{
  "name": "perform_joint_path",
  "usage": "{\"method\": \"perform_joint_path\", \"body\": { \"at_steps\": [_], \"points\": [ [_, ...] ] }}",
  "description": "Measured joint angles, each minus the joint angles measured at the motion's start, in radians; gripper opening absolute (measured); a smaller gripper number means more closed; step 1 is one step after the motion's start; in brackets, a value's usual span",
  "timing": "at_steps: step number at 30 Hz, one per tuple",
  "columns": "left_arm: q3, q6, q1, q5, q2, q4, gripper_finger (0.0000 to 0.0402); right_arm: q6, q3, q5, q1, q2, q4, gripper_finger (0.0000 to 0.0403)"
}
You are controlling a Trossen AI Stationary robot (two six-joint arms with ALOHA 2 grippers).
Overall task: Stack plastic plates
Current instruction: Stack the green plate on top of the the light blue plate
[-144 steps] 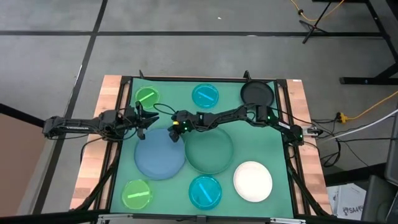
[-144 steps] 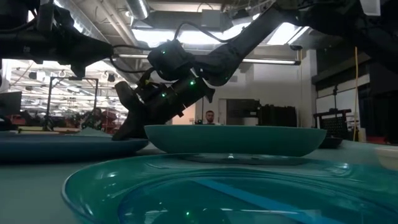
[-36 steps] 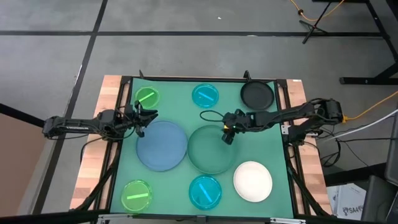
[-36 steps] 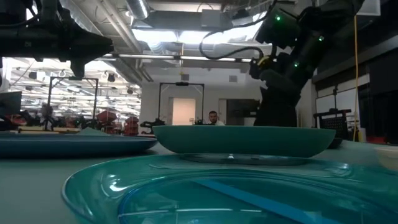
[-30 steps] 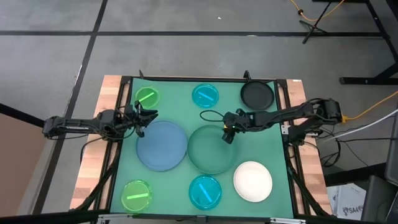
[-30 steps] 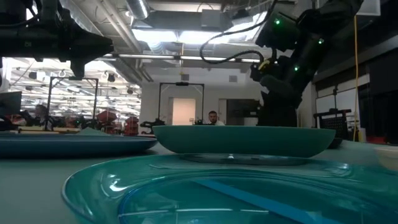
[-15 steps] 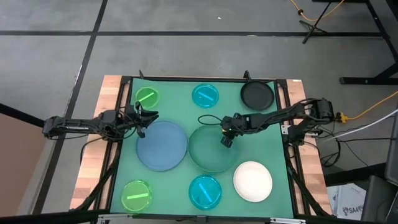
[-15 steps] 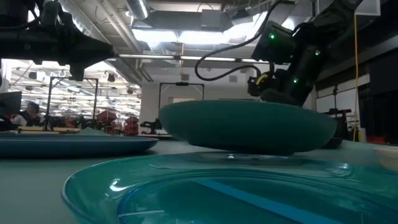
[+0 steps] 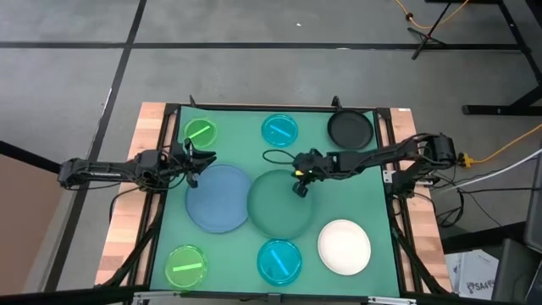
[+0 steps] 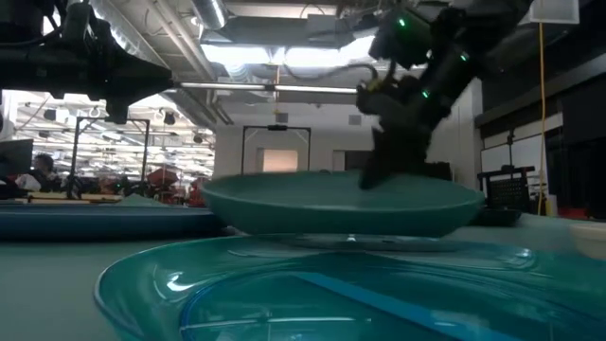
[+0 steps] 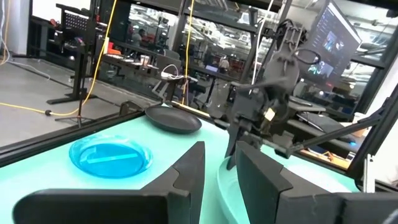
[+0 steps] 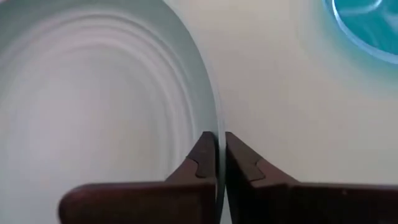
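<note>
My right gripper (image 9: 298, 188) reaches toward the table's middle, fingers clamped shut on a rim. My left gripper (image 9: 201, 158) hovers level at the left, fingers apart.

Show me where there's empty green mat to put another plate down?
Bare mat lies between the black plate and white plate, and a smaller gap between the two lime plates along the left edge. The middle is crowded: the right claw grips the dark green plate, which overlaps the blue plate.

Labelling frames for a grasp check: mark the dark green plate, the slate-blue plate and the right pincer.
dark green plate (image 9: 278, 207): high view, bare centre.
slate-blue plate (image 9: 216, 199): high view, centre.
right pincer (image 9: 299, 190): high view, fingertips at the green plate's rim.
</note>
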Motion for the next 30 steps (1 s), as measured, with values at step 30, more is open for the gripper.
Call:
{"method": "perform_joint_path", "body": {
  "at_steps": [30],
  "points": [
    [0.000, -0.002, -0.002, 0.006, 0.000, -0.005, 0.0085, 0.041, 0.487, -0.166, -0.041, 0.514, 0.461, 0.0000]
  ]
}}
